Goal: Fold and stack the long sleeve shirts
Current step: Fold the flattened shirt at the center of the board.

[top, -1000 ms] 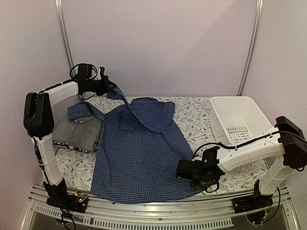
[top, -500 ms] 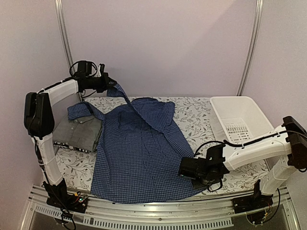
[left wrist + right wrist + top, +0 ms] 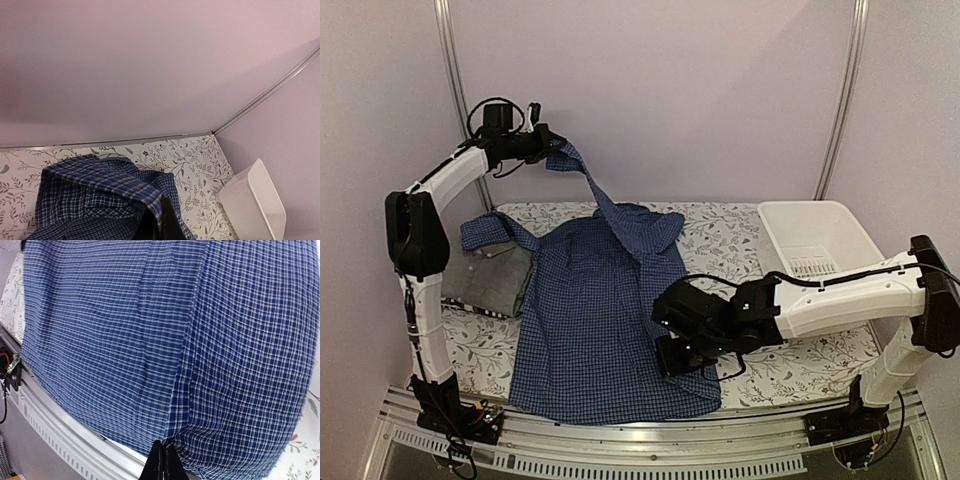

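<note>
Your left gripper (image 3: 552, 152) is high above the far left corner of the table (image 3: 740, 235), its jaws pressed together on the end of one sleeve (image 3: 600, 195) of the blue shirt (image 3: 590, 320). That sleeve runs taut from the jaws down to the shirt's shoulder area. In the left wrist view the checked cloth (image 3: 100, 190) hangs from the closed fingers (image 3: 167, 222), with the floral table cover and the basket (image 3: 255, 200) below.

Your right gripper (image 3: 667, 355) is low over the shirt's right side, near the front of the table. Its jaws are pinched shut on the shirt's side edge, and that edge is lifted and drawn inward over the body of the shirt. The right wrist view shows the thin closed fingers (image 3: 161, 460) gripping a doubled edge of check cloth (image 3: 235, 340), with the flat shirt spread beyond and the table's front rail (image 3: 55, 435) at lower left.

The blue shirt lies spread down the middle of the table, hem at the front edge. Its other sleeve (image 3: 485, 230) reaches left, touching the grey shirt (image 3: 485, 275). The grey shirt lies folded on the left side of the table, with a striped edge showing under it. The white basket (image 3: 800, 207) stands at the far right, apart from the shirts.
</note>
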### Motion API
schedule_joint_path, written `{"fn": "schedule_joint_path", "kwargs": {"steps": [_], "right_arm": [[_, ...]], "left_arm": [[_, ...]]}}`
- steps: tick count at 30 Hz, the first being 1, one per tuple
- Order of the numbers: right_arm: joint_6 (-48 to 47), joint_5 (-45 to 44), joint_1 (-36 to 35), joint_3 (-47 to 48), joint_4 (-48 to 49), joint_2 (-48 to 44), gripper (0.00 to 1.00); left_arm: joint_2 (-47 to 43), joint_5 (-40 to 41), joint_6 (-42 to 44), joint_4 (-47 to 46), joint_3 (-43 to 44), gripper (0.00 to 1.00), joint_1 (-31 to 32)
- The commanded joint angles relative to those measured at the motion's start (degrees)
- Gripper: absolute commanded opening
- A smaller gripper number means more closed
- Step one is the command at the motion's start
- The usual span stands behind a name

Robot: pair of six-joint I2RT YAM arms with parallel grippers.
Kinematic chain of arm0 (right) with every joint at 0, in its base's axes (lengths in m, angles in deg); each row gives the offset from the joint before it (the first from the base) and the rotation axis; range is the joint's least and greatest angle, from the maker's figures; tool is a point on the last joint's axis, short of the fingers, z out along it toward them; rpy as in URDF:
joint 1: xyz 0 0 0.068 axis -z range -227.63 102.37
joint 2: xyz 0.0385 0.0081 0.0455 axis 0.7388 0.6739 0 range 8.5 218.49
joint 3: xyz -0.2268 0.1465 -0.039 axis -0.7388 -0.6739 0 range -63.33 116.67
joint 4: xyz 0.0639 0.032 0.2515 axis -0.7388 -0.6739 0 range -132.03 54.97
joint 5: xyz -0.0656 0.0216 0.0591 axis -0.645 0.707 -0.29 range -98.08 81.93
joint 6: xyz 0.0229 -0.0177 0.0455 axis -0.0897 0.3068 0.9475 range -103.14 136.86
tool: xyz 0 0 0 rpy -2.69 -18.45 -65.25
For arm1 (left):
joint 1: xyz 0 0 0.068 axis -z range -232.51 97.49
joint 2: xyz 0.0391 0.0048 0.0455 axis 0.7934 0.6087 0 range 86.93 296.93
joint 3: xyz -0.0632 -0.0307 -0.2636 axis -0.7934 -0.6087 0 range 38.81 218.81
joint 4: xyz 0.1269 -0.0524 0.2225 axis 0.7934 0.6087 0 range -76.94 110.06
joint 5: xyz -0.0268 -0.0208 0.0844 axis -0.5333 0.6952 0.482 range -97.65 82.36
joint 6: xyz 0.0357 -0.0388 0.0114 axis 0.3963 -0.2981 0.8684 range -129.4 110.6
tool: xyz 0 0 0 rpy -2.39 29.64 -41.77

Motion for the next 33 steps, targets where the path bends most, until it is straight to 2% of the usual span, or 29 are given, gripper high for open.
{"fn": "schedule_joint_path", "kwargs": {"steps": [1, 9, 17, 28, 30, 33], "right_arm": [[-4.1, 6.2, 1.1, 3.9, 6.5, 6.6, 0.00], [-4.0, 11.8, 2.0, 4.2, 10.2, 11.3, 0.00], [-2.6, 14.7, 1.6, -1.7, 11.4, 7.3, 0.00], [-2.8, 15.3, 0.1, -2.3, 11.8, 7.5, 0.00], [-2.7, 14.4, 0.1, -2.1, 11.6, 7.5, 0.05], [-2.2, 12.7, 0.4, -1.8, 11.6, 6.6, 0.19]], "left_arm": [[1.5, -0.4, 2.3, 2.0, 1.9, 0.00, -0.3], [-1.0, 0.0, 3.6, 1.2, -2.3, 0.00, -0.5], [-3.4, 2.9, 5.6, 0.9, -4.3, 0.00, -0.6], [-5.3, 4.9, 5.0, -0.6, -6.9, 0.00, -0.6], [-5.8, 4.7, 4.9, -0.9, -7.5, 0.00, -0.5], [-6.1, 4.4, 5.2, -1.1, -8.8, 0.00, -0.4]]}}
